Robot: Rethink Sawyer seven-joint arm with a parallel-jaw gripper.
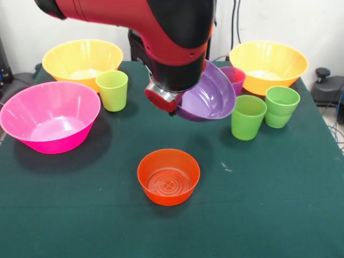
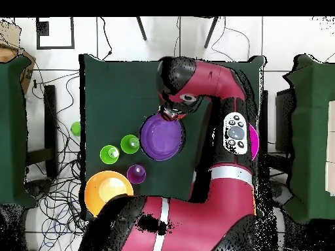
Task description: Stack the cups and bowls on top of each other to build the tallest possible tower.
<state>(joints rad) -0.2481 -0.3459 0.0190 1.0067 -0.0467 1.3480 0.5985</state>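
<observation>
My gripper (image 1: 180, 105) is shut on the rim of the medium purple bowl (image 1: 208, 94) and holds it tilted in the air, its opening facing the camera. The gripper shows below the red arm. The small orange bowl (image 1: 168, 176) stands upright and empty on the green table, in front of and below the purple bowl. The yellow-green cup (image 1: 112, 90) stands alone at the left. A short tower of green cups shows at the right. In the overhead view the purple bowl (image 2: 161, 136) hangs below my gripper (image 2: 171, 115).
The big pink bowl (image 1: 49, 115) sits at the left. Orange-yellow bowls stand at the back left (image 1: 82, 62) and back right (image 1: 267, 65). A purple cup (image 1: 234, 79), a green cup (image 1: 248, 116) and stacked green cups (image 1: 281, 106) stand at the right.
</observation>
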